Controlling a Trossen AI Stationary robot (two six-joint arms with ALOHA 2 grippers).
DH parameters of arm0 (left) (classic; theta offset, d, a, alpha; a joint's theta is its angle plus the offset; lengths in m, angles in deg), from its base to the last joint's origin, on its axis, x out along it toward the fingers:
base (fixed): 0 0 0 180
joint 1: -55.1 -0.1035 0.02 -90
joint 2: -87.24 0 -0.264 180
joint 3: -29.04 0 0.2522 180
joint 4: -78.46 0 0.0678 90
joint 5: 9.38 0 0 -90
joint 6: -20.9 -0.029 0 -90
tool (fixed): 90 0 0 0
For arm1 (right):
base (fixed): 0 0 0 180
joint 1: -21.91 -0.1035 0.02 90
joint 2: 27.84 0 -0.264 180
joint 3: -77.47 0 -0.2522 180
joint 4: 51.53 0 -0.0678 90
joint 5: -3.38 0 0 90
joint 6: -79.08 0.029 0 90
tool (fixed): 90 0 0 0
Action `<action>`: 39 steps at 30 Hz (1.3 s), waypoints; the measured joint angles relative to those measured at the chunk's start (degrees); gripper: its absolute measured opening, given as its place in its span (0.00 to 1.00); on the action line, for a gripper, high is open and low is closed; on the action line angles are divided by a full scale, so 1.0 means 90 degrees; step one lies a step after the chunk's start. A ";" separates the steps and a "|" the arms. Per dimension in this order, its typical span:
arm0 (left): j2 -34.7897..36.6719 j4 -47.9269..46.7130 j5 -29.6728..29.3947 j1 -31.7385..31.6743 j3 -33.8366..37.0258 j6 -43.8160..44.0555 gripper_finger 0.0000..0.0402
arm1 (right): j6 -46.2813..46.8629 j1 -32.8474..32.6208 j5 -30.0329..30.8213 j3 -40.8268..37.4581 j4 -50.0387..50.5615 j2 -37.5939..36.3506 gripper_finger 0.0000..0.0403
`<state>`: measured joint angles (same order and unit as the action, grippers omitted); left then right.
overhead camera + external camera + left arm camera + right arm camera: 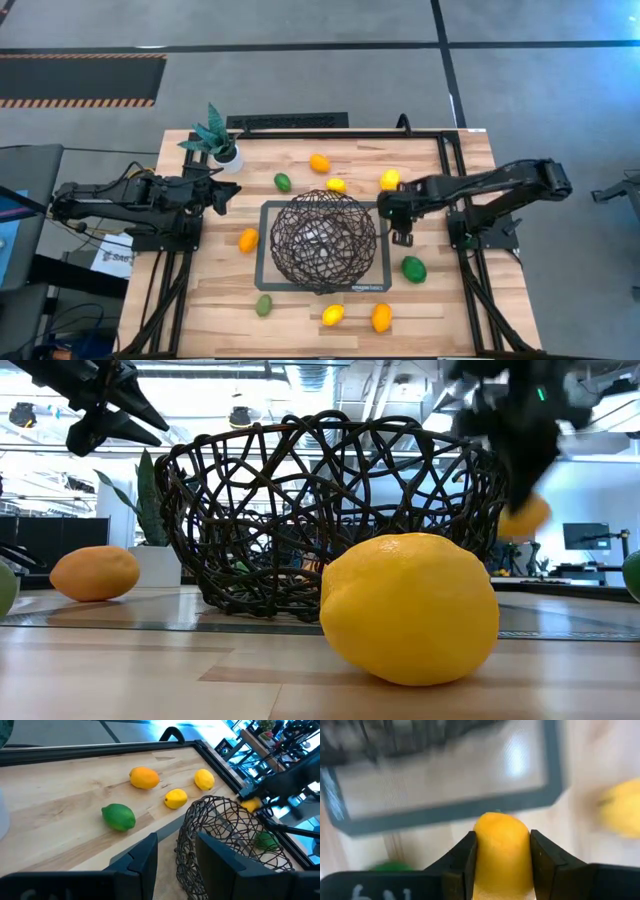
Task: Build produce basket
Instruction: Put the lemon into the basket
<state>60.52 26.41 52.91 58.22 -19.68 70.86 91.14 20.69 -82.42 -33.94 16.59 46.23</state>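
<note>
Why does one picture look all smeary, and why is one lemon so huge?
Right wrist view: the mat is streaked with motion blur, while the held orange fruit stays sharp. Low view: the yellow lemon sits closest to the camera; the right gripper blurs.

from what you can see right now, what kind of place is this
Probably a robotics lab or open workshop. A wooden table stands on a concrete floor with hazard striping. Ceiling ducts and a monitor show beyond the basket.

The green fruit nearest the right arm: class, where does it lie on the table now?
In the high view, the green fruit lies on the bare wood just right of the mat's lower right corner, past the basket, near the right arm's base.
</note>
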 joint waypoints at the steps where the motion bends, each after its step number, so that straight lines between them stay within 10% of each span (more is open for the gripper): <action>1: 0.0000 0.0002 0.0000 0.0000 0.0000 -0.0025 0.29 | 0.0046 0.0024 0.0143 0.0275 0.0161 -0.0099 0.34; 12: 0.0000 0.0002 0.0039 0.0000 0.0002 -0.0188 0.29 | 0.0395 -0.0150 0.0562 0.2602 -0.0416 -0.0264 0.31; 21: 0.0000 -0.0098 0.0377 0.0002 0.0002 -0.0423 0.29 | 0.0738 -0.0522 0.0257 0.2727 -0.0767 0.1122 0.31; 29: -0.0002 -0.0757 0.0725 0.0002 0.0002 -0.0324 0.29 | 0.1411 -0.0761 0.0128 0.2729 -0.1670 0.2326 0.55; 39: -0.0002 -0.1269 0.0886 0.0002 0.0002 -0.0137 0.29 | 0.1954 -0.0761 -0.0023 0.2917 -0.2001 0.2739 0.53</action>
<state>60.50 14.99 60.89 58.24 -19.66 69.63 108.73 13.84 -82.63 -7.68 -1.42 70.88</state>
